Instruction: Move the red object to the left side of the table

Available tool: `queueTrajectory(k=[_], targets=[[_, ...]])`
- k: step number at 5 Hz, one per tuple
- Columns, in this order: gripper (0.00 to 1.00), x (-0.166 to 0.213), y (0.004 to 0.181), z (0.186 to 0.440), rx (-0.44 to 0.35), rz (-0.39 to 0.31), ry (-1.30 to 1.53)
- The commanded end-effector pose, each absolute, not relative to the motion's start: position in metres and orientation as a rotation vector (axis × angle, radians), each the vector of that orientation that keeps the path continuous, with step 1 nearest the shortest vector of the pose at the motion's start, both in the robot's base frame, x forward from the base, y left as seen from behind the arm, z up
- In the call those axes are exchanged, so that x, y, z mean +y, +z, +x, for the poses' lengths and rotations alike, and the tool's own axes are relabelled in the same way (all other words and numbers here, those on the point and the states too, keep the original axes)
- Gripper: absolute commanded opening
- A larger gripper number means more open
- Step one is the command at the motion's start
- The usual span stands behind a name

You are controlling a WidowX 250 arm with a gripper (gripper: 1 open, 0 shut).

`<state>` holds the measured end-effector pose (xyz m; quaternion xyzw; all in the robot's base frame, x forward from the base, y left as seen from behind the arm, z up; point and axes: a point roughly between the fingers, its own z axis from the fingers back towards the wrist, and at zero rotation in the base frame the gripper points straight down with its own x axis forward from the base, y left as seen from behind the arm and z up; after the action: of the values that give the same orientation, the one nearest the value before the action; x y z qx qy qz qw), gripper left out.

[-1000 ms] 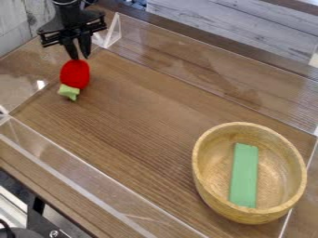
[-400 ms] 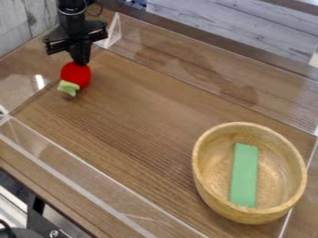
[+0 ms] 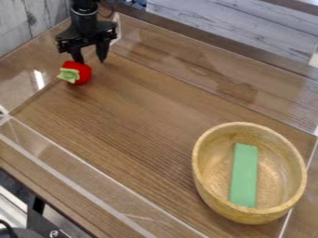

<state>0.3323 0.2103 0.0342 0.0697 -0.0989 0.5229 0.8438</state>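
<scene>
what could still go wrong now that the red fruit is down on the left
1. The red object is rounded and lies on its side on the bare table, so it may roll.
2. The open gripper hangs right beside it; a fingertip could nudge it on retreat.
3. It sits close to the clear wall and could bump it.

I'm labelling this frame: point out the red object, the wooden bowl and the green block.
red object (image 3: 77, 72), camera view, on its glossy red body.
wooden bowl (image 3: 206, 149), camera view, on its left rim.
green block (image 3: 245, 175), camera view, on its flat top.
</scene>
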Motion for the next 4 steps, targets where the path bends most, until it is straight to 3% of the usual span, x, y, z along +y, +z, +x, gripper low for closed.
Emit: queueTrajectory(k=[1, 2, 4], targets=[[0.0, 0.2113, 0.0372, 0.3423, -0.214, 0.152, 1.19], [1.0, 0.2107, 0.0373, 0.3431, -0.207, 0.154, 1.189], [1.0, 0.212, 0.0439, 0.3449, -0.186, 0.14, 1.195]])
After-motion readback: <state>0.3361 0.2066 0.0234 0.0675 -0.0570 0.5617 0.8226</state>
